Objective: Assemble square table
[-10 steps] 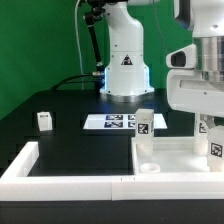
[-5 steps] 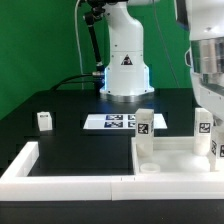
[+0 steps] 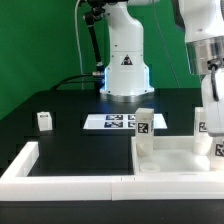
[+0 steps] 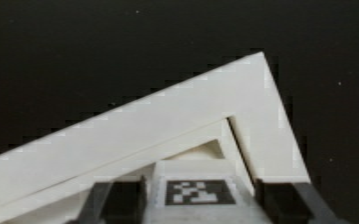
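Observation:
The white square panel [image 3: 172,156] lies at the exterior view's right, in the corner of the border wall. One tagged leg [image 3: 145,123] stands upright on its far left corner. A second tagged leg [image 3: 204,126] stands upright at its far right corner, and a third, at its near right corner, also shows in the wrist view [image 4: 197,193]. A fourth leg [image 3: 44,120] lies loose at the exterior view's left. My gripper [image 3: 212,104] is around the top of the third leg. In the wrist view the gripper [image 4: 197,205] is closed on the leg's top, its jaws against the leg's sides.
The long white L-shaped border wall [image 3: 60,170] runs along the front and turns back at the left. The marker board [image 3: 108,122] lies flat in the middle, in front of the arm's base [image 3: 124,75].
My gripper has turned at the top of the near right leg. The leg has stayed standing on the panel.

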You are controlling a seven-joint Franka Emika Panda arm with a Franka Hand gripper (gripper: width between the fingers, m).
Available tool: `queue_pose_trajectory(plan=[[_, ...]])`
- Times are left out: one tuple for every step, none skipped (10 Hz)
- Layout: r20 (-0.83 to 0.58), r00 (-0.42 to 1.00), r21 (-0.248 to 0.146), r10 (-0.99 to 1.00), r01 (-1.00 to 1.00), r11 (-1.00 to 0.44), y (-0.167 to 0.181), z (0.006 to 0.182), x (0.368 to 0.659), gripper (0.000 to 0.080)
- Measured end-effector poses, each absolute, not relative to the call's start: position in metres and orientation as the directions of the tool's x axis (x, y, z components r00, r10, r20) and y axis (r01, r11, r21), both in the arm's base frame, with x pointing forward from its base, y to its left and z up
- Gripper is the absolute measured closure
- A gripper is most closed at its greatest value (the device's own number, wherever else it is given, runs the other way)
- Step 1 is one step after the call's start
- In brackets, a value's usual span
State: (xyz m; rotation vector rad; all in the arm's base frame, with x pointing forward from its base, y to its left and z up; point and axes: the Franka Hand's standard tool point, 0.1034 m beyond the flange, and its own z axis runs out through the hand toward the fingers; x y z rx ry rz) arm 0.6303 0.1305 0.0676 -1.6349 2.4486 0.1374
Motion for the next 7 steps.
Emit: queue_pose_trajectory(plan=[[-0.211, -0.366, -0.032, -0.906, -0.924, 0.381, 0.1304, 0.0676, 0.6303, 0.0507], [-0.211, -0.346, -0.036, -0.914, -0.932, 0.361, 0.1307, 0.0676, 0.6302, 0.0507], [-0.194, -0.155, -0.075, -0.969, -0.982, 0.172, 0.1310, 0.0672, 0.6289, 0.0326], [-0.186, 0.003, -0.093, -0.983, -0.996, 0.014, 0.1312, 0.0695, 0.6274, 0.0209], [-0.165, 0.183, -0.126, -0.969, -0.978, -0.164, 0.1300, 0.0711, 0.6280, 0.0209], [-0.146, 0.316, -0.146, -0.937, -0.944, -0.296, 0.1299, 0.0709, 0.6278, 0.0162], [-0.138, 0.355, -0.151, -0.925, -0.930, -0.334, 0.1295, 0.0702, 0.6277, 0.0162]])
